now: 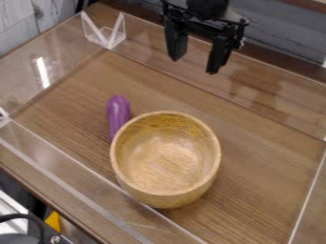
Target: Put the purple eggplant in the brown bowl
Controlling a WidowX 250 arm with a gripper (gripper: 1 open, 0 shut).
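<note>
Slim eggplant lies beside the bowl, fingers open above the bench

We see the purple eggplant [117,116] lying on the bench [261,143], toward its left edge as the view shows it, just beside the upper left of the brown bowl [166,159]'s rim and outside it. The fingers [197,69] stand wide apart near the bench's far edge, well away from the eggplant, with nothing between them.

We would expect a light toy, fairly firm, with a smooth skin that might roll or slip if pinched off-centre. We would take it across its narrow width, around the middle, one finger on each long side. The bowl's wall is close to the lower end, so a finger coming down there could knock the rim; a grip slightly toward the far end looks safer to us.

In looks it is long and narrow, deep purple, with a rounded far end showing a paler shine. We cannot make out a stem at this size.
</note>
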